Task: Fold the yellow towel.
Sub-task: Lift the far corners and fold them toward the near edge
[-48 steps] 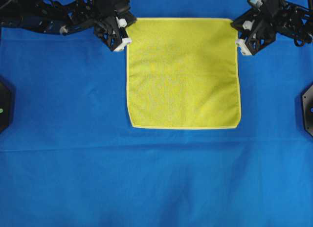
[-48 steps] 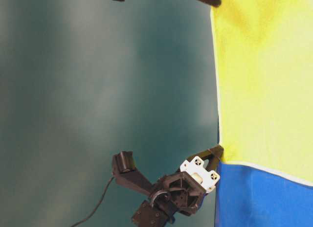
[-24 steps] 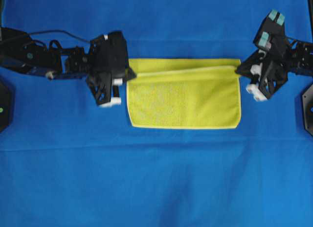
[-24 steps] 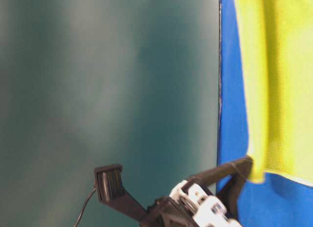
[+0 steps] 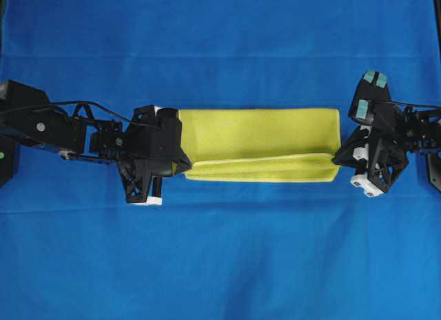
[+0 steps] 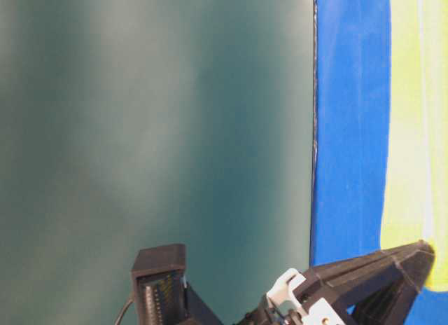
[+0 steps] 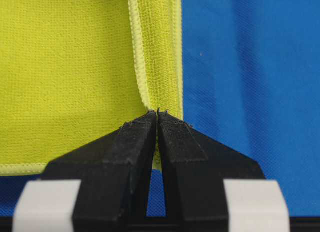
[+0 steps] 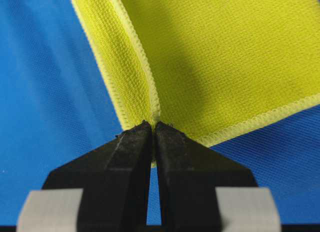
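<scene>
Two level tools (image 5: 180,170) (image 5: 335,160) pinching yellow towel (image 5: 258,130) corners.

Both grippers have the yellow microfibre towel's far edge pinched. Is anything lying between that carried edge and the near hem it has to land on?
Nothing visible. The left gripper and right gripper hold the bright yellow microfibre towel by its corners, and only the towel's own surface and bare blue cloth backdrop lie ahead.

Mid-frame, the yellow towel (image 5: 262,144) lies folded into a wide band on the blue cloth (image 5: 220,265). The left pincer (image 5: 180,167) nips its lower-left corner, the right pincer (image 5: 337,158) its lower-right corner.
</scene>
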Available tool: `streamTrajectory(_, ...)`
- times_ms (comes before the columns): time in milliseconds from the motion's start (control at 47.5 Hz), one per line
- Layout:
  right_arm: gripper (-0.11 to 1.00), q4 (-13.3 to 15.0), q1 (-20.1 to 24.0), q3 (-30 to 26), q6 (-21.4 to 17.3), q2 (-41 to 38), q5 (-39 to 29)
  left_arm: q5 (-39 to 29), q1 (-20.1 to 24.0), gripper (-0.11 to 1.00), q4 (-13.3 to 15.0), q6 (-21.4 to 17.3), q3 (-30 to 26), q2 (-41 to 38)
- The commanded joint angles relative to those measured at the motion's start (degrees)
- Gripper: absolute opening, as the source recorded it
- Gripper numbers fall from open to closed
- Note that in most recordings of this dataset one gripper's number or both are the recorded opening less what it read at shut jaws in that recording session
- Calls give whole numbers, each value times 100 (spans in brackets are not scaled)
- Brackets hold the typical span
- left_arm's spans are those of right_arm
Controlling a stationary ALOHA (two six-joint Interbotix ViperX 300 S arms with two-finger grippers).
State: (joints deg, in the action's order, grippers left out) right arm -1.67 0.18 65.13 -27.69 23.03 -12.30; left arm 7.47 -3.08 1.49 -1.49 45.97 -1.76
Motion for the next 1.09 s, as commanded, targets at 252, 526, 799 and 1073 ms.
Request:
streamTrajectory(252,2,132,62,-88,-9,-53,105,62,35,2,0,0,-97,35)
streamTrajectory(526,5,255,53,-141,-9,-185,343,97,149,61,0,-123,-141,35)
streamTrajectory(799,65,369,97,-246,53,105,53,-53,149,66,0,-158,-149,413)
streamTrajectory(1073,61,1169,-782,-246,18,404,-62,-114,712,66,0,-510,-114,598)
